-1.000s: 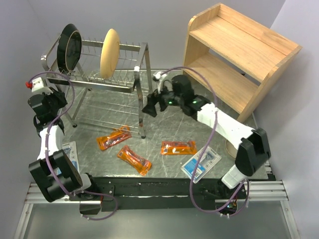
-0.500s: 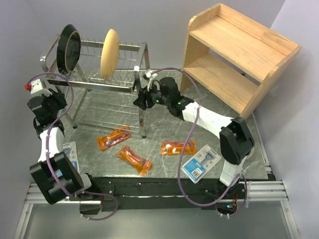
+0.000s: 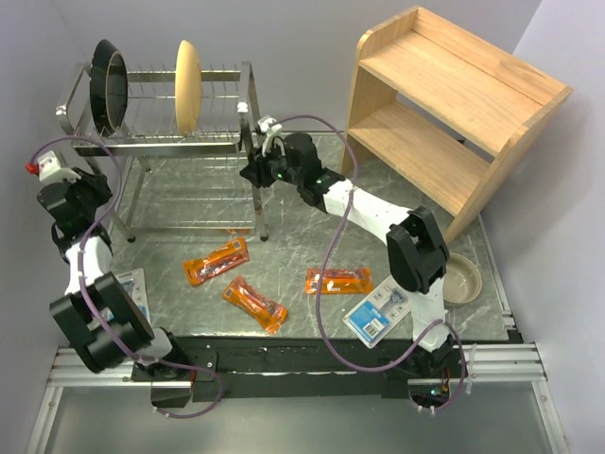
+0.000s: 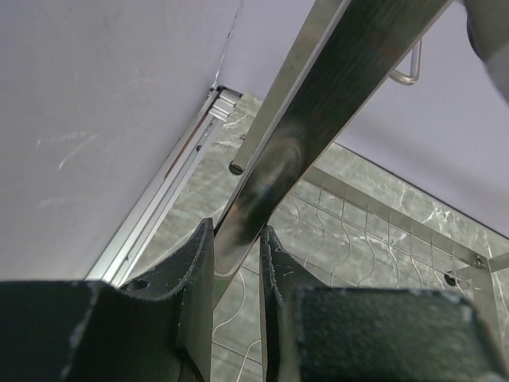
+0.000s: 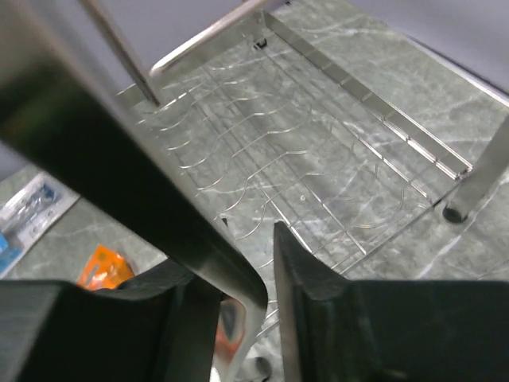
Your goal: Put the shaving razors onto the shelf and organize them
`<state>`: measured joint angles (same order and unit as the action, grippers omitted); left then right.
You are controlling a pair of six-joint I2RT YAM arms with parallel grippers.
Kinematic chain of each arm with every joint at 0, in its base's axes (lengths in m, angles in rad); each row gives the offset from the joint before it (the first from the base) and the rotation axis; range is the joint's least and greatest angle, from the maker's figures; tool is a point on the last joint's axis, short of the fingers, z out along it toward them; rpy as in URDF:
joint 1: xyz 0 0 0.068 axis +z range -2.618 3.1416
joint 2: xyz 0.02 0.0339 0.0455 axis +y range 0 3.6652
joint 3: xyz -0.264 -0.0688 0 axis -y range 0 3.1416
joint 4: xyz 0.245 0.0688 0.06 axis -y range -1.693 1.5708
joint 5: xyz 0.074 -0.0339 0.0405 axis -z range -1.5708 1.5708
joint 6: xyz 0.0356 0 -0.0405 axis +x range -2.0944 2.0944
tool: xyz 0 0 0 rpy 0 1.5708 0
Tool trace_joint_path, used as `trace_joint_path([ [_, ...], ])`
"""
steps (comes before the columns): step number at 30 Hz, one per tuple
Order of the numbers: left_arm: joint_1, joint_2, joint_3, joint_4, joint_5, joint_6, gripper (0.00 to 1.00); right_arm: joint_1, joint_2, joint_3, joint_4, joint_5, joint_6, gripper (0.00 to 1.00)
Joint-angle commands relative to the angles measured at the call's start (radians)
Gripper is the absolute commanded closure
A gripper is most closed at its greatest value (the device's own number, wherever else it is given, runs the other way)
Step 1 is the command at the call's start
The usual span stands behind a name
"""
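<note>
None of the five shaving razors had reached the light wooden two-tier shelf (image 3: 425, 142), well right of both sets of fingers. Three flat orange plastic packets (image 3: 216, 261) (image 3: 254, 303) (image 3: 337, 280) and two blue-and-white blister cards (image 3: 380, 310) (image 3: 137, 284) lay nearer the bases. The left gripper (image 4: 236, 239) and right gripper (image 5: 238, 267) each pinched a leg of the chrome wire dish rack (image 3: 156, 145).

Three orange packets (image 3: 216, 262) (image 3: 254, 303) (image 3: 337, 280); two blister cards (image 3: 381, 310) (image 3: 135, 288); one shelf (image 3: 444, 142); one wire rack (image 3: 151, 147); two plates (image 3: 107, 74) (image 3: 186, 85); one bowl (image 3: 463, 282).
</note>
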<state>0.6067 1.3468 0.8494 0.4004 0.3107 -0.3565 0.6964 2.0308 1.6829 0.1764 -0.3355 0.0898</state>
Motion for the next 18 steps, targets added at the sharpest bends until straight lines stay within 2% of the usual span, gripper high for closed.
trace_joint_path([
  [1,0.019,0.084,0.143,0.092,-0.055,-0.081,0.96,-0.024,0.062,0.156,-0.11,0.11,0.037,0.72],
  [10,-0.05,0.239,0.356,0.008,-0.096,-0.068,0.97,-0.024,0.083,0.235,-0.143,0.171,0.057,0.71],
  [18,-0.061,0.252,0.402,-0.054,-0.215,-0.067,0.99,-0.054,0.154,0.333,-0.107,0.144,0.189,0.71],
])
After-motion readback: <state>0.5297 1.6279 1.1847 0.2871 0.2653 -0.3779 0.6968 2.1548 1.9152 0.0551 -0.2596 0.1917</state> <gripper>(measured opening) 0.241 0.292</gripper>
